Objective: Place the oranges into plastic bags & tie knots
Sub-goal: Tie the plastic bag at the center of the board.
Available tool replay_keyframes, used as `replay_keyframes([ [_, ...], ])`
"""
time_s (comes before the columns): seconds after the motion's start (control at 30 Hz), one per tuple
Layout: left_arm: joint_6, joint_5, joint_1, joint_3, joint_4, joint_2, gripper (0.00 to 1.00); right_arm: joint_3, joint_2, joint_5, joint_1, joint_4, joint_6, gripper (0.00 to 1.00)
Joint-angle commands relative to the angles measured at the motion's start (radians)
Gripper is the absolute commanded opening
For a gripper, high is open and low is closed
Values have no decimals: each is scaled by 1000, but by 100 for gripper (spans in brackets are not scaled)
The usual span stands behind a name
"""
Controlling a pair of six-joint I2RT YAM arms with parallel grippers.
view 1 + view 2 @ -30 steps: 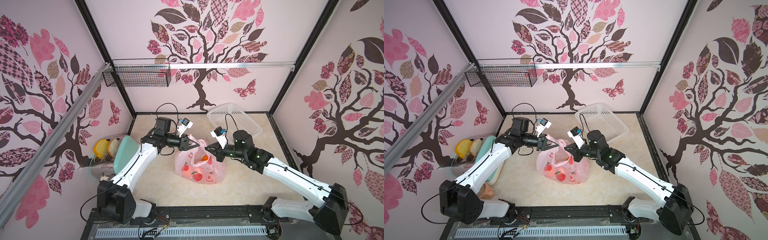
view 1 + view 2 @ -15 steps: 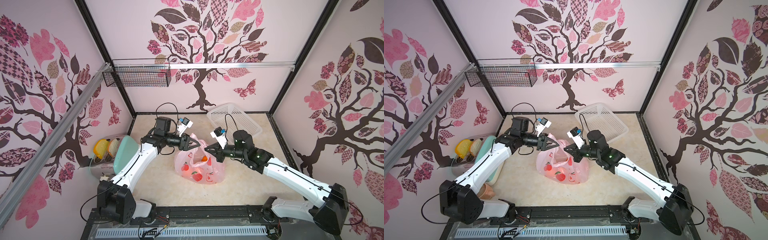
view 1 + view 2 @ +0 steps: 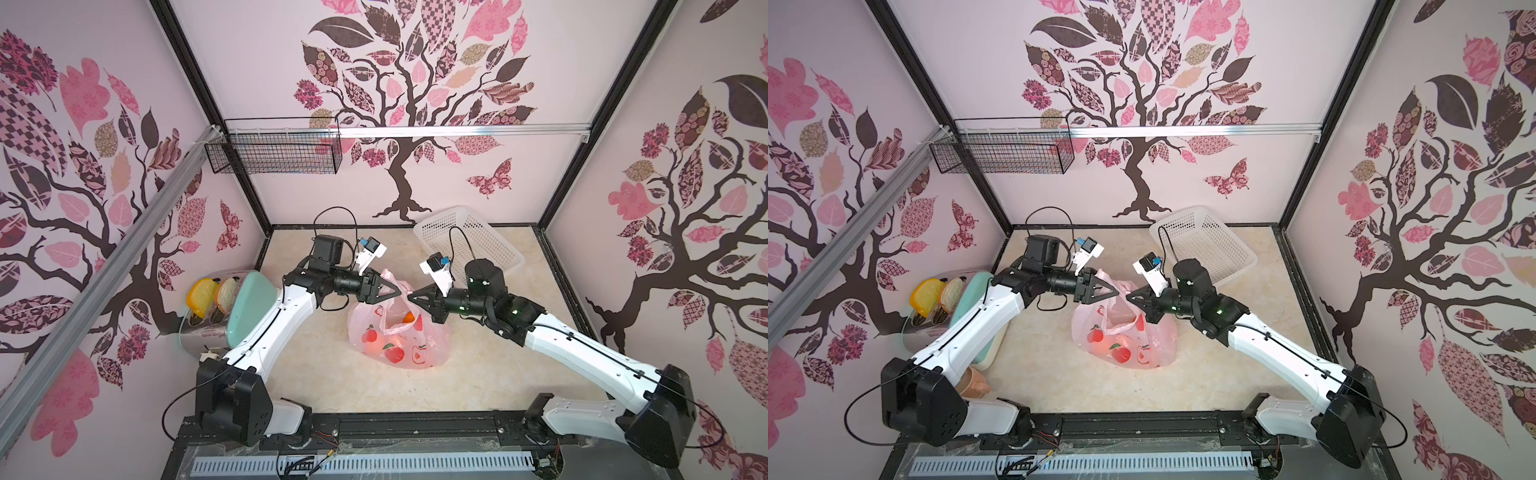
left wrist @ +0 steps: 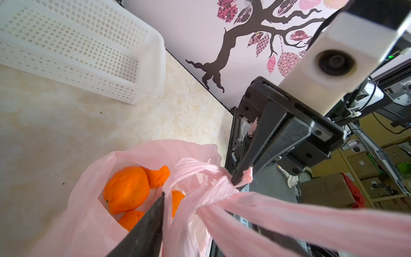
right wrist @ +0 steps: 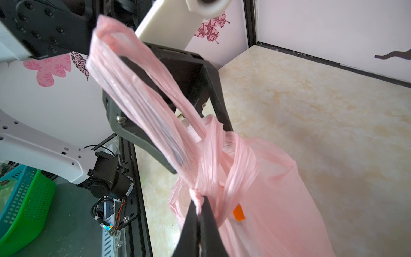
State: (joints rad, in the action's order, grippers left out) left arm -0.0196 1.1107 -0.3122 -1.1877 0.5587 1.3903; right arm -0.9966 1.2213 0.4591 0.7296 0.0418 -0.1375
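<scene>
The pink plastic bag (image 3: 399,338) (image 3: 1125,338) stands mid-table with several oranges (image 4: 126,189) inside; one orange (image 3: 408,318) shows through its mouth. Above the mouth the two handle strips cross and wrap round each other in a loose knot (image 4: 219,184) (image 5: 222,155). My right gripper (image 5: 198,202) (image 3: 410,296) is shut on the tip of one strip. My left gripper (image 5: 202,150) (image 3: 395,291) faces it, jaws apart. The other handle loop (image 5: 138,89) runs between them. Both left fingers show, one only partly, in the left wrist view.
A white perforated basket (image 3: 469,241) sits at the back right. A toaster with slices (image 3: 210,301) and a teal tray (image 3: 249,307) stand by the left wall. A black wire basket (image 3: 274,145) hangs on the back wall. A green basket (image 5: 22,200) lies beyond the table's front.
The left gripper's jaws have spread apart around the handle loop. Both arms and the bag stay almost where they were; the right gripper keeps its grip.
</scene>
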Motion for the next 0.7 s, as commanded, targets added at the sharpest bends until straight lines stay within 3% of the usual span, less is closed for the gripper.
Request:
replay_keyframes([
  [0.0,-31,44,0,-17,-2,4,66,-45,9,-7,-4,-2,-11,0],
  [0.2,4,61,-2,-7,-62,-11,71,-50,15,-5,-4,0,-11,0],
  [0.57,55,3,-2,-2,-94,5,69,-51,28,12,-4,-11,-28,0],
  [0.67,68,-1,-4,4,-113,1,59,-57,30,-3,-4,0,-28,0],
])
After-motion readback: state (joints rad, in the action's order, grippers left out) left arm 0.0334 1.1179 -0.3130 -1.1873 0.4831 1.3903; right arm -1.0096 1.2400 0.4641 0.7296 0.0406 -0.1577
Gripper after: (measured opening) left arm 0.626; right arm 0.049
